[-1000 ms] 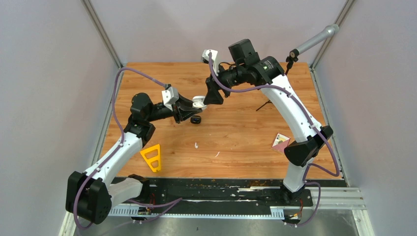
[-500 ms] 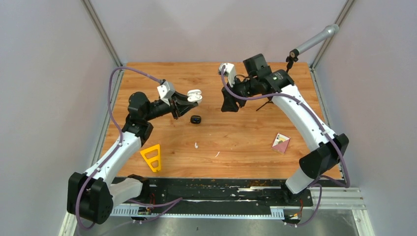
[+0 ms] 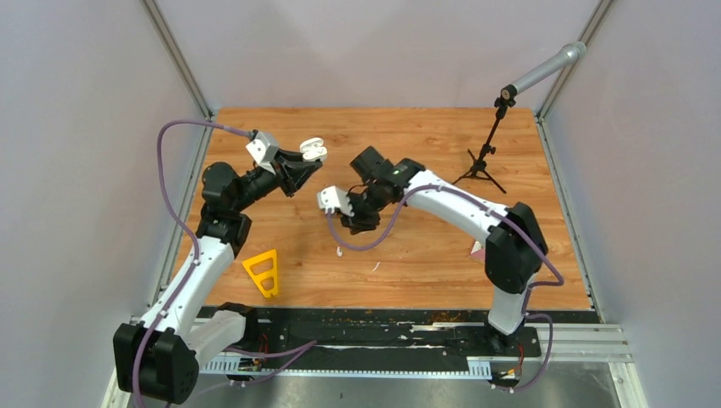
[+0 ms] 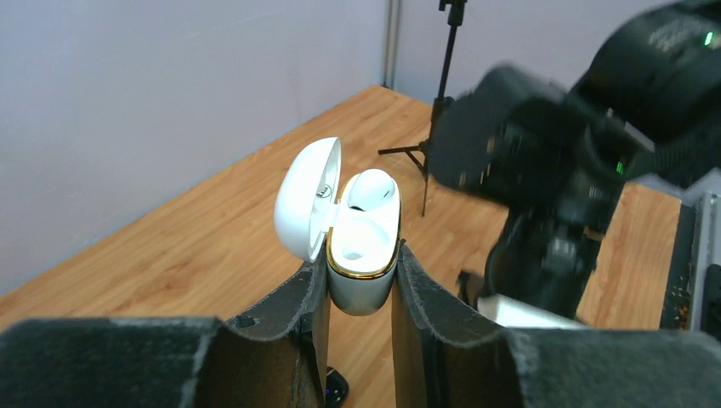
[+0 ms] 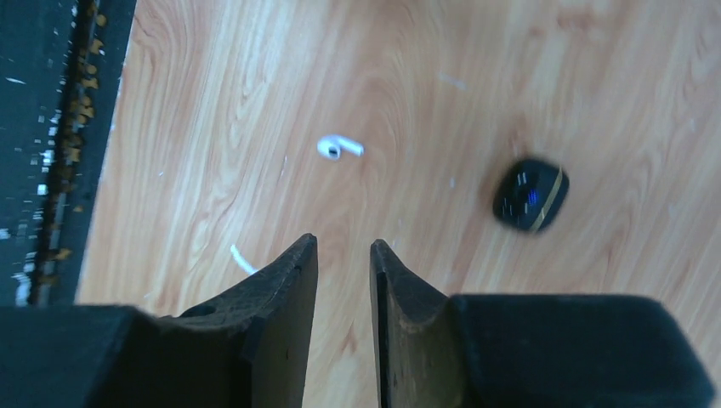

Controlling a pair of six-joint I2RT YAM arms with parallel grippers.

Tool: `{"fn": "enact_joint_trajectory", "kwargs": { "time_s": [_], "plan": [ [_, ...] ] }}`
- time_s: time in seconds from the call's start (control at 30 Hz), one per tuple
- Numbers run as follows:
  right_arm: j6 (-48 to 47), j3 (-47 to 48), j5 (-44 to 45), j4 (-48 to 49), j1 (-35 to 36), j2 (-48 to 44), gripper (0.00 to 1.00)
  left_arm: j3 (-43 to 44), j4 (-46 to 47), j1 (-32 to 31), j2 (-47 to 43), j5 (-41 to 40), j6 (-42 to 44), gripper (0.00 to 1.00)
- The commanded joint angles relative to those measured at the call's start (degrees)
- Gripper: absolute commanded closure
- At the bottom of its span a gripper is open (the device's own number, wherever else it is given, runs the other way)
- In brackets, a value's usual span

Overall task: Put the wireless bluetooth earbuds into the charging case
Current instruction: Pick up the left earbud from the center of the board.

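A white earbud (image 5: 338,148) is seen on the counter (image 5: 476,85) at 12 o'clock from the right gripper (image 5: 340,255), whose jaws are narrowly parted with nothing between them. The bud is tiny and glossy, with its head turned to 9 o'clock and its stem to 3 o'clock, so its long axis is set crosswise to the fingers. The right arm is judged the nearer. The left gripper (image 4: 359,259) is clamped on the white case (image 4: 364,238), held aloft with its lid open. A closed black case (image 5: 530,195) is seen at 2 o'clock.

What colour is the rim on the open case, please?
Gold, on the white case; left wrist view.
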Motion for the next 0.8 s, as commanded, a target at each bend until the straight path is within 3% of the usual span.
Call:
{"fn": "enact_joint_trajectory", "kwargs": {
  "time_s": [0.0, 0.23, 0.57, 0.77],
  "plan": [
    [-13.9, 2.2, 1.0, 6.3, 4.5, 6.2, 0.7, 3.0, -0.7, 0.8, -2.8, -1.8, -0.6, 1.0],
    [-24.0, 5.9, 0.2, 2.6, 7.4, 14.1, 0.61, 2.3, -1.4, 1.2, -4.7, -2.1, -0.7, 1.0],
    [-27.2, 8.5, 2.5, 0.6, 9.9, 19.3, 0.67, 1.8, -0.7, 1.4, -5.2, -1.9, -1.3, 1.0],
    [-30.7, 10.8, 3.7, -5.3, 10.1, 21.3, 0.67, 1.4, -1.3, 1.4, -5.2, -1.9, -0.9, 1.0]
  ]
}}
